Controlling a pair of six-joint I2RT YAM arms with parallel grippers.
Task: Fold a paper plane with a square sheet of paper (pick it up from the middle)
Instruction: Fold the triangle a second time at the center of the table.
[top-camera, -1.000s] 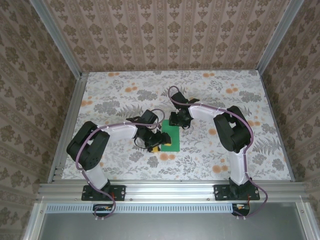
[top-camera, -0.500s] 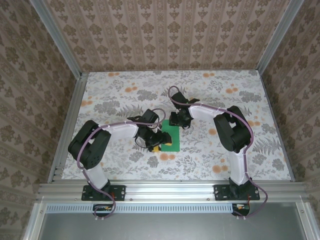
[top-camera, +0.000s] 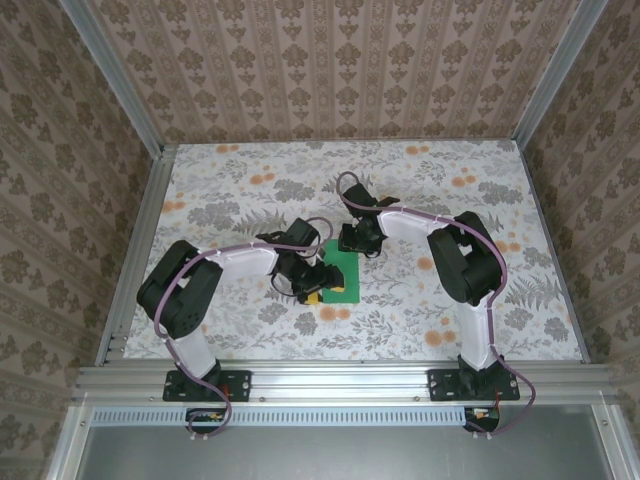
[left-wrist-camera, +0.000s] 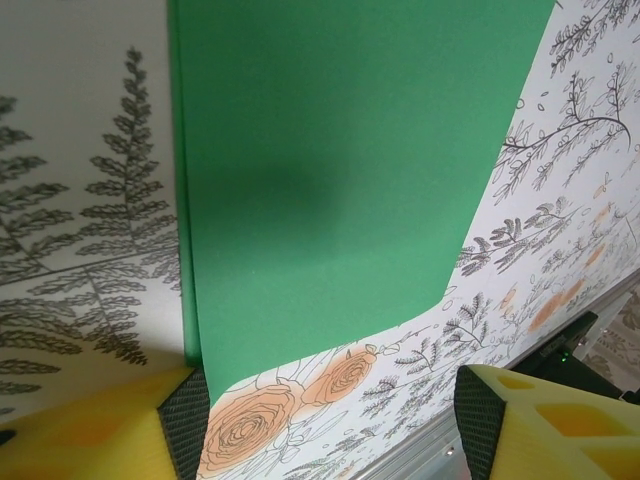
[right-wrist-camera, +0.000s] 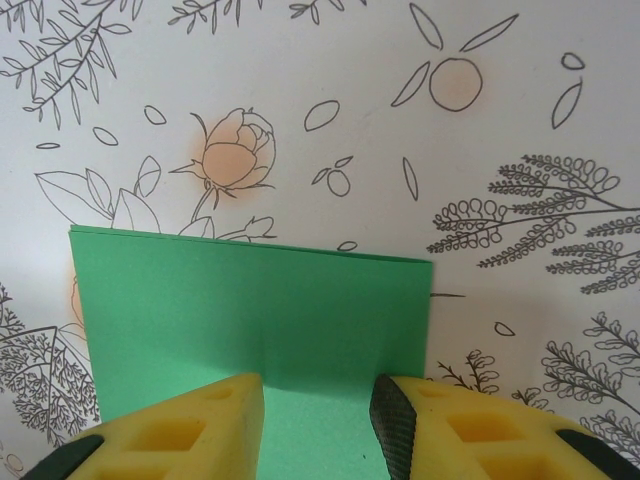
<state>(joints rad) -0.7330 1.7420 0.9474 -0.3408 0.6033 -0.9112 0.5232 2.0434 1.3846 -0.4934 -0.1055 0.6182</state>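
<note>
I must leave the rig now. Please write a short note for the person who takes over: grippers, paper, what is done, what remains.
Left gripper: open, astride the near end of the green paper, holding nothing.
Right gripper: open, low over the paper's far end, holding nothing.
Paper: flat on the table between the arms.
Done: it looks folded once into a rectangle; two layers show at an edge.
Left to do: nose and wing folds; no dart shape yet.
</note>
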